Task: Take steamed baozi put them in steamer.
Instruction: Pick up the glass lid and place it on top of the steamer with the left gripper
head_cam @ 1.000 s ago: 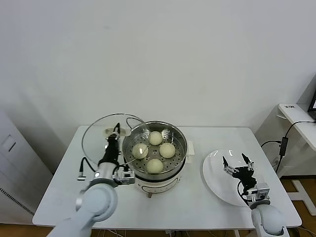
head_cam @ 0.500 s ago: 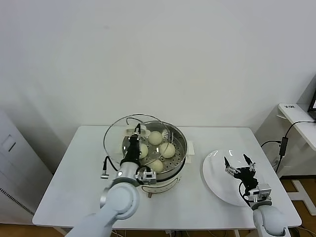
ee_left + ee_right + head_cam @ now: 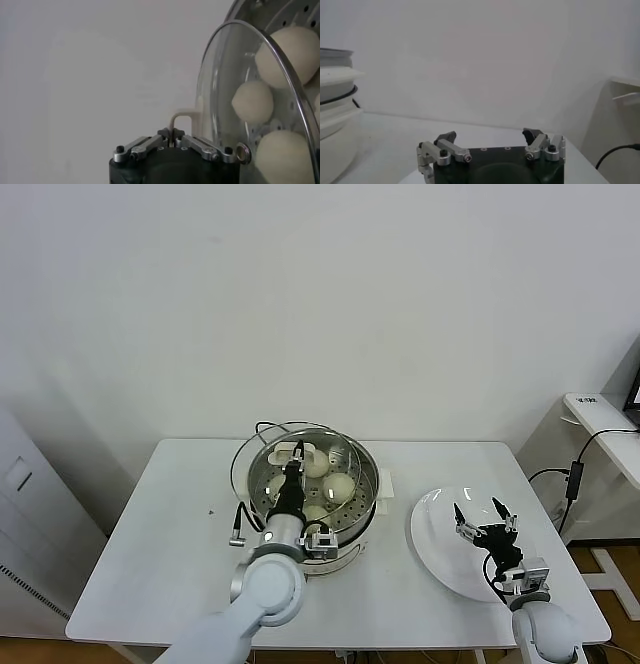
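The steel steamer [image 3: 364, 471] stands on its cream-white pot base at mid table. Several cream-white baozi [image 3: 339, 485] lie inside it; three show in the left wrist view [image 3: 252, 102] on the perforated bottom. My left gripper [image 3: 297, 456] is shut on the cream handle [image 3: 180, 119] of the round glass lid [image 3: 258, 476] and holds the lid tilted over the left part of the steamer. The lid's glass [image 3: 227, 75] covers the baozi in the left wrist view. My right gripper [image 3: 482, 515] is open and empty above the white plate [image 3: 436, 552].
The plate sits at the table's right side with nothing on it. A black cord [image 3: 240, 522] hangs by the left arm. The steamer's pot base [image 3: 332, 135] shows large at the left edge of the right wrist view. A white side desk [image 3: 600, 419] stands beyond the table's right edge.
My left gripper has carried the glass lid rightward from the table's left side to over the steamer. The right gripper has not moved.
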Tool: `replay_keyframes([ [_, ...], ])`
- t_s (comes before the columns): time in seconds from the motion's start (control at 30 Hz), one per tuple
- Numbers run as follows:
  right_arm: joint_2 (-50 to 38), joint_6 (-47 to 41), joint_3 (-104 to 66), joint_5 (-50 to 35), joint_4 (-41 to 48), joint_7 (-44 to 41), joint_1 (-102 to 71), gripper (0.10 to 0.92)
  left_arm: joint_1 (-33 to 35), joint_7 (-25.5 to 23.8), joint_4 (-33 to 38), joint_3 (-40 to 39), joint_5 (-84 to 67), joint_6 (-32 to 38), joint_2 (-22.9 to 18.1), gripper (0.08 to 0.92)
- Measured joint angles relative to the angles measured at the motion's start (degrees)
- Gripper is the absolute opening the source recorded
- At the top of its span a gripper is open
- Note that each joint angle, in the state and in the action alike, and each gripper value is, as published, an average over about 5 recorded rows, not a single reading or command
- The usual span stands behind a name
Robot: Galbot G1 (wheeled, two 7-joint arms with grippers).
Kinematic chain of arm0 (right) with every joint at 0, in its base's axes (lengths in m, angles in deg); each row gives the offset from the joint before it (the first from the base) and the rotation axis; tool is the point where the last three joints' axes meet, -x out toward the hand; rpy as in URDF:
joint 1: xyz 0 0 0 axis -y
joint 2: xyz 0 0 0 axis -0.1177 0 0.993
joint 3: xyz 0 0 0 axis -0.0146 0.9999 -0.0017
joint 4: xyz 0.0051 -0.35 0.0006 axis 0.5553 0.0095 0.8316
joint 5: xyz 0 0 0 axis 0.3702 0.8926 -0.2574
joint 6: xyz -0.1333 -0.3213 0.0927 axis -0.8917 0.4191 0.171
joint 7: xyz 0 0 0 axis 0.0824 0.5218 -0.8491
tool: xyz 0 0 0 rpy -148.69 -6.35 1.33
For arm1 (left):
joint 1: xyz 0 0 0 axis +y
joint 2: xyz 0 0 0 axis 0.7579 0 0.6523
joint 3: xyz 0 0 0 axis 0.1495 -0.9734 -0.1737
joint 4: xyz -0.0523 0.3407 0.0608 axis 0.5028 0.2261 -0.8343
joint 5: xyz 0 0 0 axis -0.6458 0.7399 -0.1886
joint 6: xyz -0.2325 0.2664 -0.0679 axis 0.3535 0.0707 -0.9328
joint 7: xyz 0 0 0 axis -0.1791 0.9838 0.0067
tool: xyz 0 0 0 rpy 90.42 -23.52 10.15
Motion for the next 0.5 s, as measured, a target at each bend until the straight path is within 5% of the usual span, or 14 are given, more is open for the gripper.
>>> replay_keyframes([
  [0.5,0.32,0.13,-0.16,0.21,0.34,-0.17,-0.15,0.823,-0.69,0.73,-2.5,-1.82,0.43,-0.08,-2.06,0.11],
])
